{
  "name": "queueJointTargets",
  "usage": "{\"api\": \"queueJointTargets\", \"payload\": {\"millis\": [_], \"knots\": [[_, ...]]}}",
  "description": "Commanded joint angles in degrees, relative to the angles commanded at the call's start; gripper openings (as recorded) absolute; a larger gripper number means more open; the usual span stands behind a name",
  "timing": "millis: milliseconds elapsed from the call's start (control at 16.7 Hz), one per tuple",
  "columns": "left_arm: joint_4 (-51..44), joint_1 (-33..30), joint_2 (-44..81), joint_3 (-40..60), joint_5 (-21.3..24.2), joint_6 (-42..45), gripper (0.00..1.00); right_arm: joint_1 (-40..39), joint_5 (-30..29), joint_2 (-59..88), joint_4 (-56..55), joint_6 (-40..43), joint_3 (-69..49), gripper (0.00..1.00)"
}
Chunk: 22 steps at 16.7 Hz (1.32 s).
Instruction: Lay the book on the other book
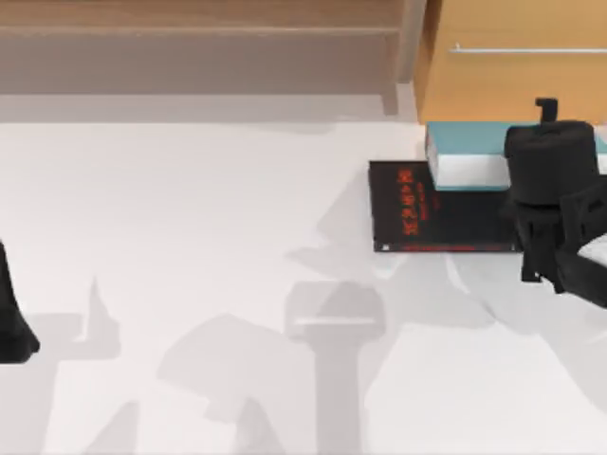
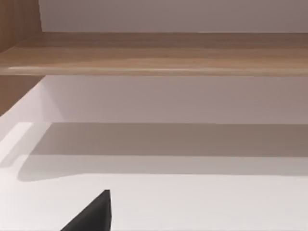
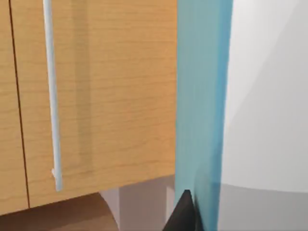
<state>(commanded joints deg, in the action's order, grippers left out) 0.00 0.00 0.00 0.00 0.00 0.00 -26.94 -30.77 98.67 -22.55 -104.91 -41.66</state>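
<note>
The other book, flat and black with red lettering, lies on the table at the right. The book, teal-covered with a broad white page edge, is level over the black book's far right part; whether it touches it I cannot tell. My right gripper is at the teal book's right end and shut on it. In the right wrist view a dark fingertip presses against the teal cover, with the white pages beside it. My left gripper is parked at the table's left edge.
A wooden cabinet with a metal handle stands just behind the books. A low wooden shelf runs along the back left. The white table stretches open to the left and front.
</note>
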Motion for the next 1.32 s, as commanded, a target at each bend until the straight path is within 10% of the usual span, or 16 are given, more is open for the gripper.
{"api": "queueJointTargets", "payload": {"millis": [1080, 1320], "knots": [[0.0, 0.0, 0.0, 0.0, 0.0, 0.0, 1.0, -6.5, -1.27, 5.19, -1.85, -5.66, -1.52, 0.0], [0.0, 0.0, 0.0, 0.0, 0.0, 0.0, 1.0, -6.5, -1.27, 5.19, -1.85, -5.66, -1.52, 0.3]]}}
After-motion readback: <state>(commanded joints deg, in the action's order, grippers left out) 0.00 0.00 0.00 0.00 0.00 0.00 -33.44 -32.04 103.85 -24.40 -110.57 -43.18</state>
